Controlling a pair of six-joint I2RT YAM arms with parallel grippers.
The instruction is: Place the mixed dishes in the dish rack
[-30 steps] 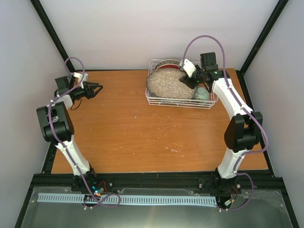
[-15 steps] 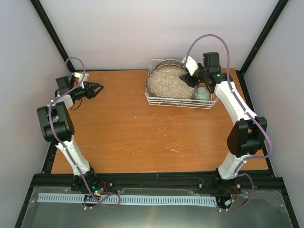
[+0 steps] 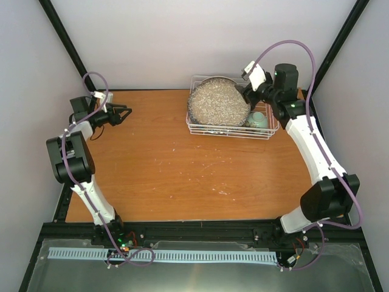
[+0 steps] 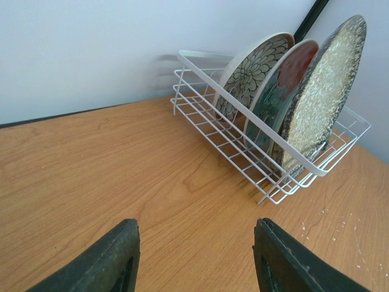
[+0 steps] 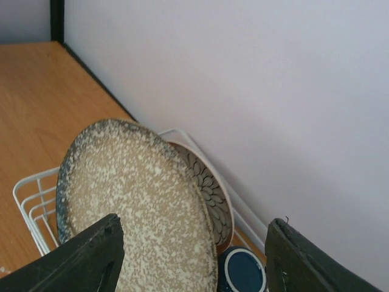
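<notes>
Now that my right gripper (image 5: 194, 224) has let go and lifted clear, jaws spread and empty, the large speckled grey plate (image 3: 217, 103) stands on edge in the dish rack (image 3: 231, 134), loaded.

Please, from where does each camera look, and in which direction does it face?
Top external: fixed above and behind the arm bases, facing down on the table; both arms, left pincer and right pincer show.
Left wrist: low over the table's left side, facing across toward the dish rack; its own fingers show below.
Right wrist: high near the back wall, facing down at the speckled grey plate and dark blue mug; its own fingers show below.
Shared: both wrist views show the speckled grey plate and the petal-patterned plate.
</notes>
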